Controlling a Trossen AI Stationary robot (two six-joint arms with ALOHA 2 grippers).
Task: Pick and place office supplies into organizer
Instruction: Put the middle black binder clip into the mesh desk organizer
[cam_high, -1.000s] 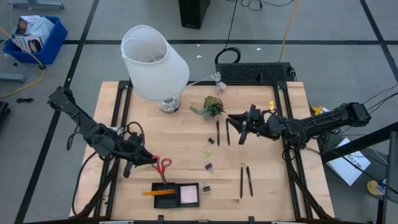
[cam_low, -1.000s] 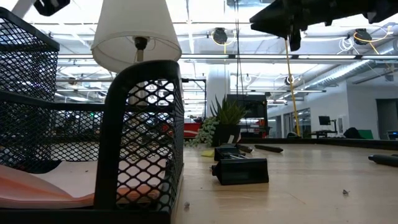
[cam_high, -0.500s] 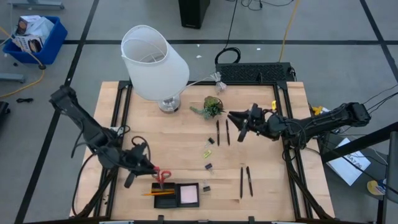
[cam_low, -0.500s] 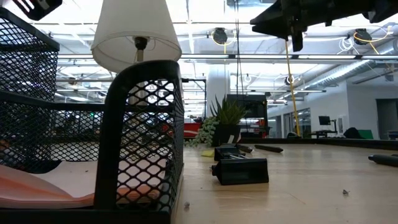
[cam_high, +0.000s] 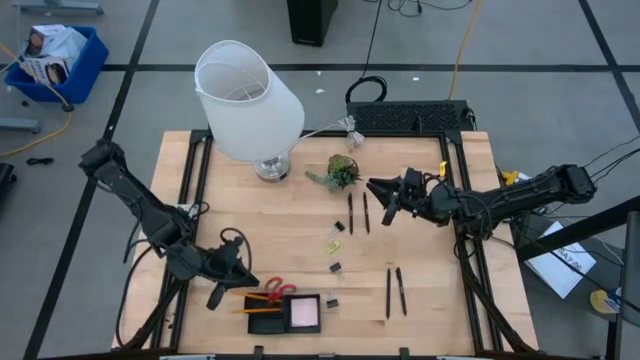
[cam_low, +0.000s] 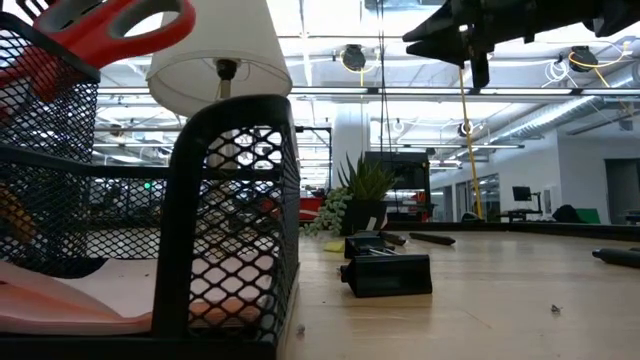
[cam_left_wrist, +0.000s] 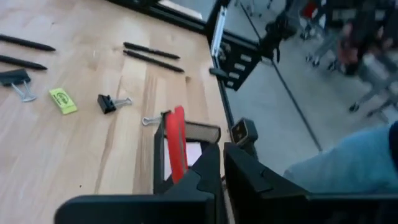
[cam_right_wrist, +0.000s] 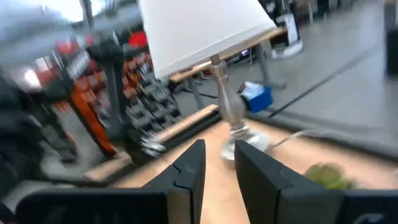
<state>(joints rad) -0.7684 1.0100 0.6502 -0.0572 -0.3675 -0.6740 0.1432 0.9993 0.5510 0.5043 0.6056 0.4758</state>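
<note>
Scissors standing in the organizer

High view: the left gripper is empty beside red-handled scissors in the black organizer, which holds a pink pad and orange pencils. Low view: red handles top the mesh wall. Left wrist view: the scissors' red handle stands beyond the fingers in the organizer. Right wrist view: right gripper is slightly spread, empty.

Wooden table bears lamp, pens (four), organizer.
</note>
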